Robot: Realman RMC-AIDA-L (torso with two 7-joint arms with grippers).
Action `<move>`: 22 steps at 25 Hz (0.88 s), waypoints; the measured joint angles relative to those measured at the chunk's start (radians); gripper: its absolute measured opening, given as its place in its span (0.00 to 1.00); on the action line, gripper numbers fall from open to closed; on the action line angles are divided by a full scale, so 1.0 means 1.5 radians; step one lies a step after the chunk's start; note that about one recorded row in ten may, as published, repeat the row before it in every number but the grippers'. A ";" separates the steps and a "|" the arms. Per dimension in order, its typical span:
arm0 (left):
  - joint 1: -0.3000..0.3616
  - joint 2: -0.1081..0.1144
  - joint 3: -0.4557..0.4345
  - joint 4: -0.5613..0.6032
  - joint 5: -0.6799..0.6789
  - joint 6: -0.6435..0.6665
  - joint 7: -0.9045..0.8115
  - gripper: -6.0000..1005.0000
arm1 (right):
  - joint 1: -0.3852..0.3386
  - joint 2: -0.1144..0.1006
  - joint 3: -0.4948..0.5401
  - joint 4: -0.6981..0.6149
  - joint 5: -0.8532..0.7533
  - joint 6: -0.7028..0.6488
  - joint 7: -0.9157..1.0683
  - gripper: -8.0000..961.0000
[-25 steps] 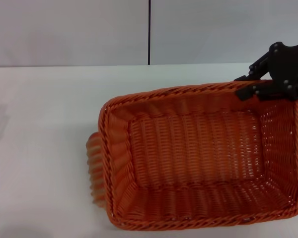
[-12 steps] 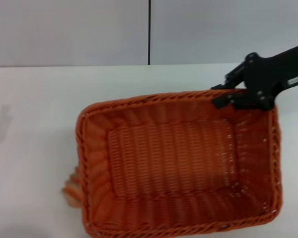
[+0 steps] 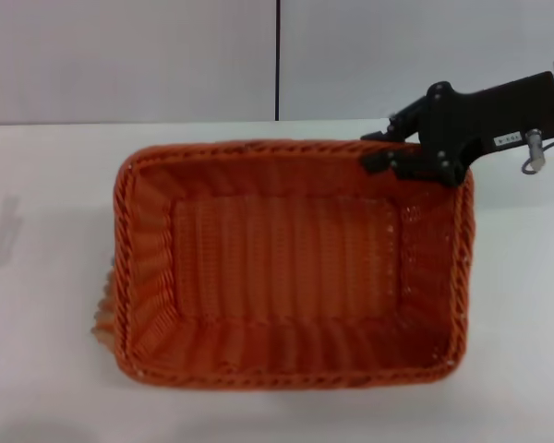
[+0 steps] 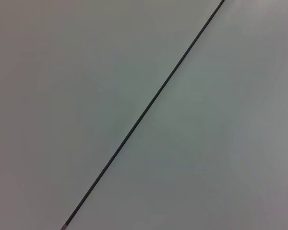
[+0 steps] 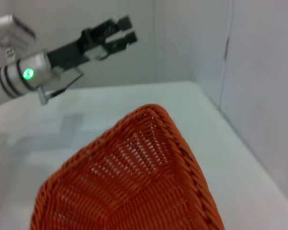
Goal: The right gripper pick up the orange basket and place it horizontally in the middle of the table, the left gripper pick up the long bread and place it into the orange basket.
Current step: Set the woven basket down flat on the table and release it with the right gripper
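Observation:
The orange basket (image 3: pixel 286 263) lies lengthwise across the middle of the white table (image 3: pixel 46 175), its open side facing up. My right gripper (image 3: pixel 385 149) is shut on the braided rim at the basket's far right corner. A striped end of the long bread (image 3: pixel 102 312) pokes out by the basket's near left corner; the basket hides the rest of it. The right wrist view looks down on a corner of the basket (image 5: pixel 134 191). Beyond it, my left gripper (image 5: pixel 121 32) hangs above the table on its silver-grey arm, off to the robot's left.
A grey wall with a dark vertical seam (image 3: pixel 278 60) rises behind the table's far edge. The left wrist view shows only that wall and seam (image 4: pixel 144 112). An arm's shadow (image 3: pixel 0 231) falls on the bare table left of the basket.
My right gripper has carried the basket leftward and toward the far side, turning it to lie straight across the table. More of the arm now reaches in from the right.

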 joint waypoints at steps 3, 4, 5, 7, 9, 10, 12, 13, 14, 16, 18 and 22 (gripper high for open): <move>0.000 0.000 0.000 0.000 0.000 0.000 0.000 0.83 | -0.002 0.000 0.004 -0.009 0.025 -0.012 -0.014 0.18; 0.000 0.000 0.000 0.000 0.000 0.000 0.000 0.83 | -0.002 0.000 0.005 -0.009 0.029 -0.012 -0.017 0.18; 0.000 0.000 0.001 0.000 0.000 0.000 0.000 0.83 | -0.002 0.001 0.005 -0.010 0.034 -0.012 -0.020 0.18; 0.000 0.000 0.001 0.000 0.000 0.000 0.000 0.83 | -0.001 0.001 0.006 -0.010 0.042 -0.002 -0.023 0.18; 0.001 0.000 0.001 0.000 0.000 -0.001 0.000 0.83 | -0.001 0.001 0.007 -0.009 0.044 0.016 -0.023 0.18; 0.001 0.000 0.001 0.000 0.000 -0.001 0.000 0.83 | -0.003 0.001 0.008 -0.006 0.044 0.030 -0.023 0.18; 0.003 0.001 0.001 0.000 0.000 0.000 0.000 0.83 | -0.012 -0.003 0.010 0.003 0.044 0.061 -0.017 0.18; 0.004 0.001 0.001 0.000 0.000 0.000 0.000 0.83 | -0.017 -0.005 0.014 0.007 0.044 0.078 -0.013 0.18; 0.005 0.001 0.001 0.000 0.000 0.000 0.000 0.83 | -0.024 -0.007 0.020 0.012 0.044 0.092 -0.008 0.18; 0.006 0.002 0.001 0.001 0.000 -0.001 0.000 0.83 | -0.040 -0.012 0.036 0.025 0.045 0.118 0.005 0.18; 0.006 0.002 0.001 0.002 0.000 -0.003 0.000 0.83 | -0.060 -0.016 0.054 0.039 0.045 0.128 0.018 0.18; 0.000 0.002 0.001 0.004 0.000 -0.004 0.000 0.83 | -0.082 -0.025 0.070 0.037 0.045 0.132 0.028 0.18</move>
